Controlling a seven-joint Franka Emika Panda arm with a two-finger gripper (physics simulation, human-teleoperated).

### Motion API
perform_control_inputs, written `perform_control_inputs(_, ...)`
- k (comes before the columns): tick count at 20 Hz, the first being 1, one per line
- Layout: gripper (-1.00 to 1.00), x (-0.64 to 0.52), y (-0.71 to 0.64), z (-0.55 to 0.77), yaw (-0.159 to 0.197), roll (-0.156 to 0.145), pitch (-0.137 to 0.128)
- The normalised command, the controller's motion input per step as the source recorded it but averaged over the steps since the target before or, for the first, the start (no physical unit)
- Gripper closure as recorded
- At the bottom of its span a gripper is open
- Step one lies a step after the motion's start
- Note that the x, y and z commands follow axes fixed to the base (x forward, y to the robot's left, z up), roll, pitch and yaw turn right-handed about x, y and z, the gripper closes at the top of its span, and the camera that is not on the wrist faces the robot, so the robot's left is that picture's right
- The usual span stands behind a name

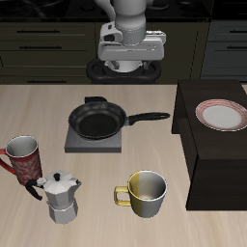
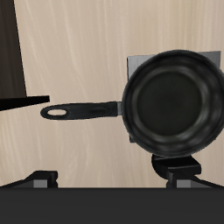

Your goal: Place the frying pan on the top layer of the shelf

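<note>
The frying pan (image 1: 96, 122) is black and round, and rests on a grey burner plate (image 1: 72, 143) in the middle of the table. Its long handle (image 1: 147, 119) points toward the shelf (image 1: 217, 159), a dark boxy unit at the table's side. My gripper (image 1: 129, 58) hangs high above the table, behind the pan, open and holding nothing. In the wrist view the pan (image 2: 173, 98) and its handle (image 2: 83, 110) lie below me. My fingertips (image 2: 39, 180) stand wide apart around my gripper (image 2: 112, 175), and a dark edge of the shelf (image 2: 9, 52) shows.
A red-rimmed plate (image 1: 223, 114) lies on the shelf's top. Near the front edge stand a red mug (image 1: 23, 154), a metal moka pot (image 1: 63, 196) and a yellow and white mug (image 1: 145, 191). Dark cabinets run along the back.
</note>
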Motion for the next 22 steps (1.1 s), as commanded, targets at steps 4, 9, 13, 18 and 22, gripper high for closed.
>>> perform_control_inputs(4,-1.0,0.1,0.18,-0.11,-0.021,0.04,0.018)
perform_control_inputs(9,-1.0,0.13,0.13,-0.11,-0.06,0.034,0.01)
perform_control_inputs(13,-1.0,0.11,0.06,-0.14,-0.05,0.015,-0.002)
perform_control_inputs(18,-1.0,0.03,-0.01,-0.16,-0.072,0.003,-0.012)
perform_control_inputs(22,-1.0,0.01,0.0,-0.17,-0.038,-0.015,-0.035)
